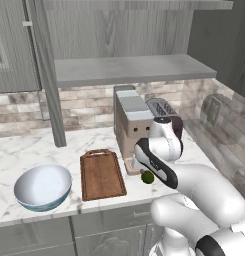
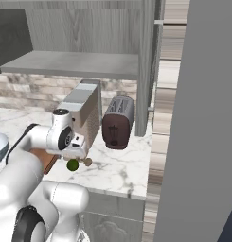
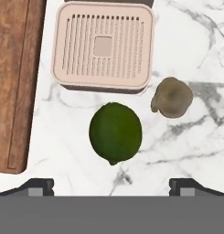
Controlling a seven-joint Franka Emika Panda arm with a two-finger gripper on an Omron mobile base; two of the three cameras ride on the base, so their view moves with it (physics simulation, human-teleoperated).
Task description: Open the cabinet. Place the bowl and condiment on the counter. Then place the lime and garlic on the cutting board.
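Note:
My gripper (image 3: 112,186) is open and hovers straight above the lime (image 3: 115,132), a dark green fruit lying on the counter (image 3: 186,50). The brownish-grey garlic (image 3: 172,97) rests just beside the lime, apart from it. The dark brown cutting board (image 3: 13,82) lies a short way to the other side; nothing lies on the part that shows. The bowl (image 1: 42,186) stands on the counter (image 1: 24,150), left of the cutting board (image 1: 101,175). The cabinet (image 1: 129,70) is open, its grey shelf bare. The condiment is out of view.
A coffee machine (image 1: 131,127) with a pale drip tray (image 3: 103,45) stands directly behind the lime (image 1: 147,176). A dark toaster (image 2: 118,122) sits further back. The open cabinet door (image 2: 202,118) looms at the right. The counter edge runs close in front of the fruit.

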